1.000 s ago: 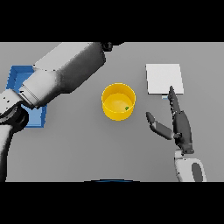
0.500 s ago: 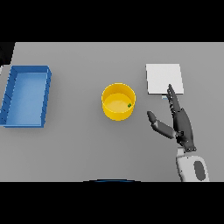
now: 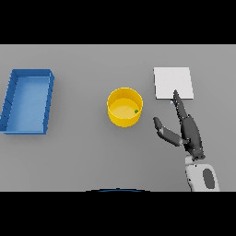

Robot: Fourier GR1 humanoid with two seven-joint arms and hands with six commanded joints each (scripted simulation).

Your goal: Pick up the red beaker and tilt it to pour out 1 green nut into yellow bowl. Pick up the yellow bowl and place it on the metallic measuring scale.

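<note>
The grey table point(image 3: 83, 161) is the biggest thing here. On its left side sits a blue tray point(image 3: 27, 102) with low walls, and nothing shows inside it. It is well apart from everything else.

Far over on the right lies the metallic measuring scale point(image 3: 173, 82), a flat pale square. The bowl has to end up on it.

The right hand point(image 3: 188, 131) comes up from the bottom edge. It is spread: the fingers are straight and point up the table, and the thumb sticks out sideways toward the bowl. It holds nothing. The tip of the longest finger lies at the near edge of the scale. The left hand is not in the picture.

The yellow bowl point(image 3: 125, 107) stands upright in the middle of the table, between the tray and the scale. It is near the hand but not touching it.

Inside the bowl, by its right wall, is a tiny green nut point(image 3: 136, 110). So the pouring part looks done. No red beaker shows anywhere.

I think the next job is to grab the bowl and carry it to the scale. Here is what could go wrong. The straight hand could bump the bowl and push it away instead of grabbing it. If the hand holds the rim too loosely, the bowl could slip. If the bowl tips on the way, the nut could roll out. The bowl could also land half off the scale if it is set down too near an edge.
</note>
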